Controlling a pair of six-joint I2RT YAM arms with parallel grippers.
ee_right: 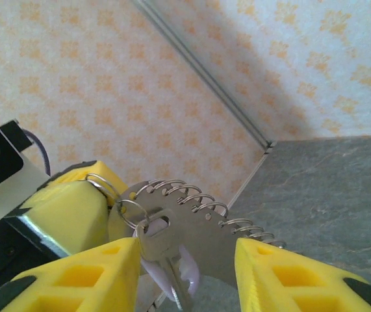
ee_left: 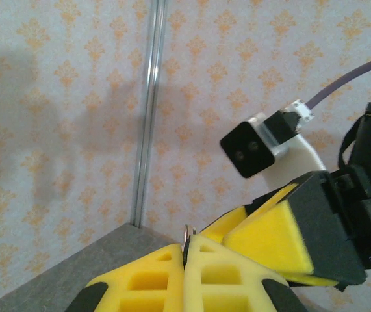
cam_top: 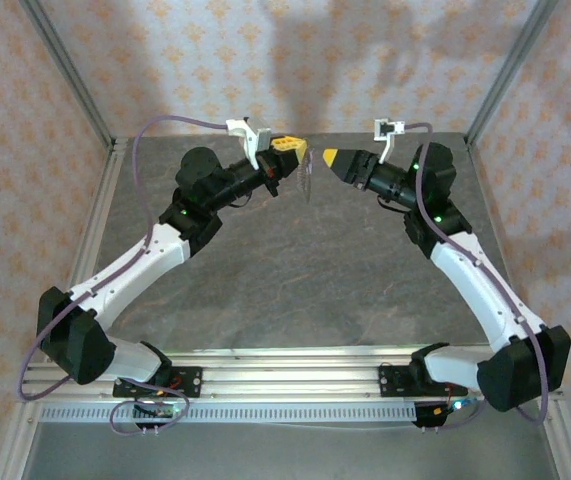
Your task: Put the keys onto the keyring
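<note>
The keyring (ee_right: 224, 250) (cam_top: 308, 180) is a flat grey metal plate with several small wire loops (ee_right: 180, 190) along its top edge. It hangs above the table between both grippers. My left gripper (ee_left: 185, 250) is shut on its thin edge (ee_left: 186, 233), and its yellow finger (ee_right: 75, 208) sits at the plate's left end. A small key (ee_right: 154, 235) with a lilac piece (ee_right: 190, 276) behind it hangs from one wire loop. My right gripper (ee_right: 186, 250) is open, its fingers still short of the key and plate, gripping nothing.
Both arms meet raised at the back middle of the grey table (cam_top: 295, 270), the left gripper (cam_top: 291, 148) facing the right gripper (cam_top: 330, 157). Patterned walls and a metal corner post (ee_left: 147, 117) stand close behind. The right arm's wrist camera (ee_left: 250, 148) faces the left one.
</note>
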